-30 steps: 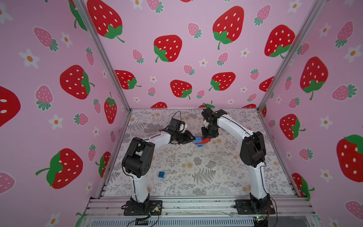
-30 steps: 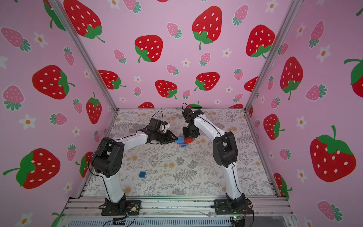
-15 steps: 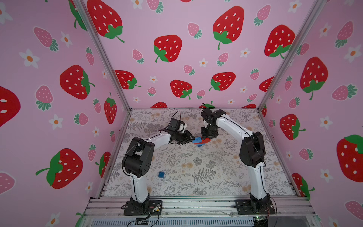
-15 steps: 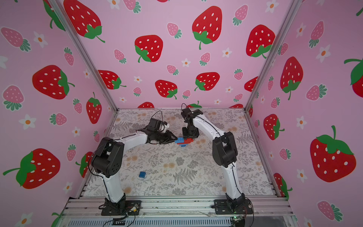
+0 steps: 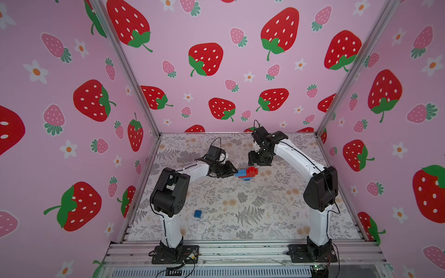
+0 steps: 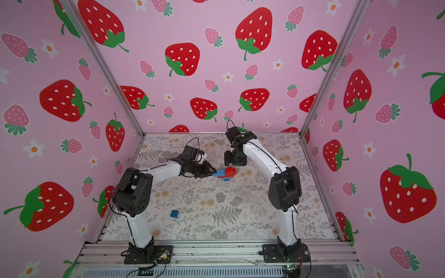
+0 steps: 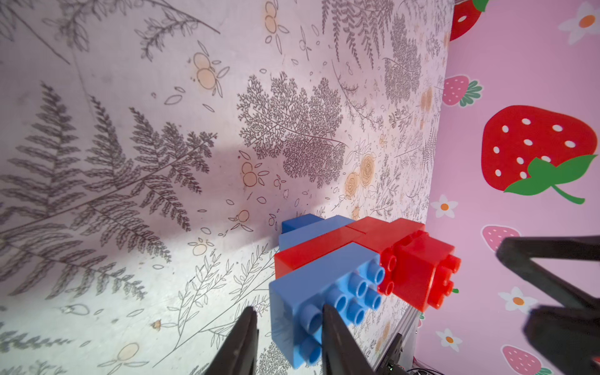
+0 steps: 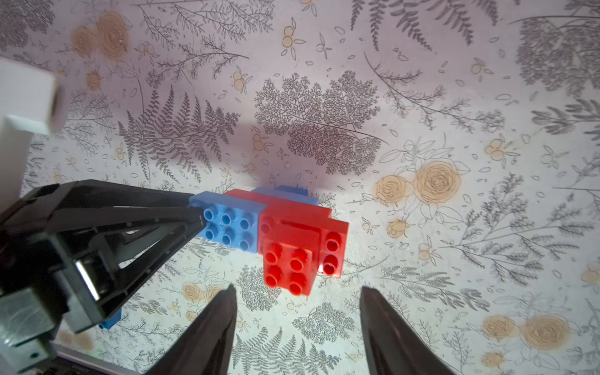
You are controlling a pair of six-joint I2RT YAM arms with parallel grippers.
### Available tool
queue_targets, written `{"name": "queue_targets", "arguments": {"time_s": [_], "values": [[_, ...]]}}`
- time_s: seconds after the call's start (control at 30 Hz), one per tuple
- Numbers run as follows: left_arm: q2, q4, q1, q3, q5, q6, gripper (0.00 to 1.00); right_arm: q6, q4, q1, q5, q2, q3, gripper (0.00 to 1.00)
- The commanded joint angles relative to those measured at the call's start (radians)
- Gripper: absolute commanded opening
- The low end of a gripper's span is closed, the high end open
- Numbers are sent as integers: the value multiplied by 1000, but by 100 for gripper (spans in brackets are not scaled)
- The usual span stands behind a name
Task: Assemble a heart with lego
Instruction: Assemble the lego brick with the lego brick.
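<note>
Near the left arm's base, a lone blue brick [image 5: 198, 214] lies on the mat, well apart from the rest and, I judge, not yet fitted. Farther along, the left gripper [image 5: 231, 172] pinches the blue end of the heart [image 5: 248, 173], its fingers closed on either side of that end brick (a sideways hold that leaves the studded top free for pressing pieces down). The heart sits mid-table between the two arms, studs up and its blue point toward the mat; whether that point touches, I cannot tell. A small red brick [image 8: 287, 264] is seated on the upper red row. Just above it the right gripper [image 8: 299, 292] hangs with jaws spread, clear of the plastic, so the left grip alone steadies the build. The mat [image 5: 240, 216] is pale, printed with grey ferns and tan roses. Pink walls [image 5: 216, 29] with red strawberries and white flowers close three sides, and an aluminium rail [image 5: 240, 250] carries both arm bases.
</note>
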Motion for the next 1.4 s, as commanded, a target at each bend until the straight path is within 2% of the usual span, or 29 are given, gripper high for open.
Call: {"name": "queue_targets", "arguments": {"time_s": [0.0,0.4,0.77,1.37], "values": [[14,-25,-4,24,-7,9,38,0,-14,-10,17,-2,-33,67],[16,-39,-12,43,-10,10,38,-3,-8,1,0,36,-39,68],[16,-54,-15,52,-14,21,38,-2,-31,-9,62,79,-33,69],[16,-74,-25,37,-48,40,38,47,18,-45,9,99,-91,70]]}}
